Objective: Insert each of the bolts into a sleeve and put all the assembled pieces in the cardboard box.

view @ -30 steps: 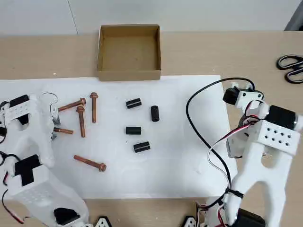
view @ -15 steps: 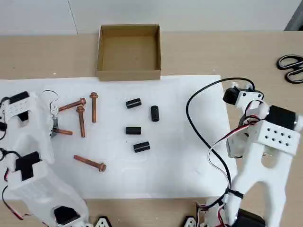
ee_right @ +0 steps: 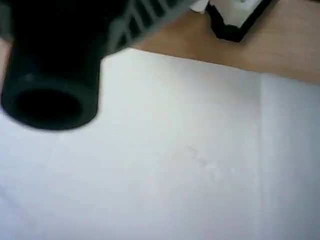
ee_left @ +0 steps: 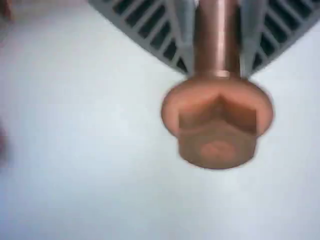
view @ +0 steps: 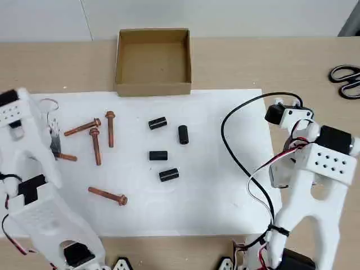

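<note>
1. High view: the cardboard box [view: 153, 89] is sitting open on the wooden table [view: 236, 62], at the 12 o'clock edge of the white sheet [view: 214, 202].
2. At the sheet's 9 o'clock side, the left gripper [view: 55, 149] is pinching the held bolt [view: 67, 157], and its shank is poking out toward 3 o'clock.
3. Three loose bolts [view: 96, 145] are lying close together just beside that gripper, on its 2 o'clock side. A fourth bolt [view: 107, 195] is lying apart from them toward 5 o'clock.
4. Four loose sleeves [view: 158, 155] are lying near the sheet's middle, at 6 o'clock from the box, none touching another.
5. The right arm [view: 315, 169] is standing over the sheet's 3 o'clock edge, with a black cable [view: 228, 140] looping out beside it. Scissors [view: 346, 79] are lying on the bare table toward 2 o'clock.
6. Left wrist view: the left gripper [ee_left: 217, 45] is clamping its ribbed grey jaws tight on the shank of the held bolt [ee_left: 217, 125]. The flanged hex head is facing the camera and hanging over the white sheet [ee_left: 75, 175].
7. Right wrist view: the right gripper [ee_right: 95, 35] is gripping the held sleeve [ee_right: 50, 75], closed down to the sleeve's width.
8. A ribbed grey finger [ee_right: 145, 17] is pressing against the sleeve's side, and the open bore is facing the camera.
9. The sleeve is hanging above the white sheet [ee_right: 175, 175], and the wooden table [ee_right: 280, 50] is showing past the sheet's edge.
</note>
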Tool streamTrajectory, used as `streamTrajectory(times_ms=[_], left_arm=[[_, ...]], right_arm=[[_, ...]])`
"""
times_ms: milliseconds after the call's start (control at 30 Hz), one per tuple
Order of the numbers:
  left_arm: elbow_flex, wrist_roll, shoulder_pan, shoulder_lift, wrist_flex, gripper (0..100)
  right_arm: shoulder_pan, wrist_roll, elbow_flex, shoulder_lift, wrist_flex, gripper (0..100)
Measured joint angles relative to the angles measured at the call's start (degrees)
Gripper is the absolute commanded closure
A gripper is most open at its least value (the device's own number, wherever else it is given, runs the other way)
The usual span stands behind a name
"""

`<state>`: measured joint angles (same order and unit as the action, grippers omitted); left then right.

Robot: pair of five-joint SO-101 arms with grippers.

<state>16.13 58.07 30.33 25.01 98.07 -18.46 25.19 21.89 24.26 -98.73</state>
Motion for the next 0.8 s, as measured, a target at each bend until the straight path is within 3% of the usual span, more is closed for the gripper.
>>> streamTrajectory(times_ms=[133,300,400,800], left_arm=[[3.3,-1.4,-1.5,-0.1,0.7,99],[3.4,-5.9,-4.7,-5.7,1.1,99],[3.4,-7.1,-8.5,-10.5,1.1,99],[3.4,-19.1,-21.9,-26.6,1.6,99]], right_arm=[[0.4,0.0,0.0,0.0,0.0,99.5],[6.2,0.0,-0.3,0.0,0.0,99.5],[11.8,-1.3,-2.0,0.0,0.0,99.5],[40.0,-18.7,-3.2,0.0,0.0,99.5]])
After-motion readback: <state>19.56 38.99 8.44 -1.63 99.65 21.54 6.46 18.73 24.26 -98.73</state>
